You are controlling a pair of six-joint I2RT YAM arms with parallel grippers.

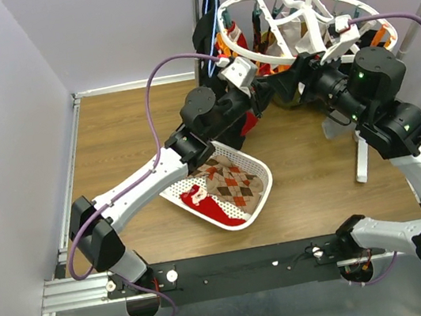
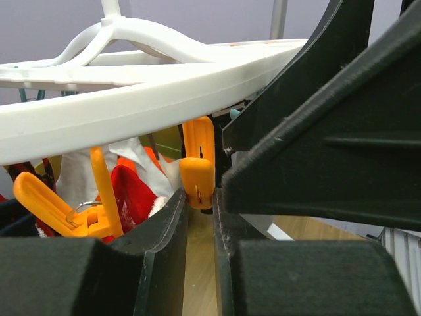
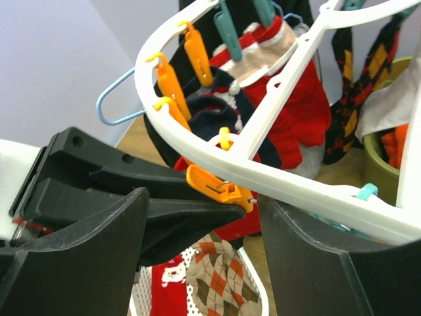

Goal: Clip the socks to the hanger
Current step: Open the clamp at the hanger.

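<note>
The white oval hanger [image 1: 245, 47] hangs at the back with orange and teal clips; its rim also crosses the left wrist view [image 2: 131, 99] and the right wrist view [image 3: 296, 184]. My left gripper [image 1: 257, 86] is under the rim's near left side, jaws nearly closed on an orange clip [image 2: 197, 174], which also shows in the right wrist view [image 3: 217, 187]. My right gripper [image 1: 298, 80] is open and empty, its fingers [image 3: 72, 263] either side of that clip. A red sock [image 1: 206, 203] and an argyle sock [image 1: 234, 182] lie in the basket. Red [image 3: 296, 112] and navy [image 3: 210, 115] socks hang clipped.
The white perforated basket [image 1: 260, 170] sits on the wooden table below the left arm. A black garment on a thin blue hanger [image 1: 209, 22] hangs left of the oval hanger. The white rack leg [image 1: 363, 158] stands at the right. An olive container [image 3: 395, 158] is behind the hanger.
</note>
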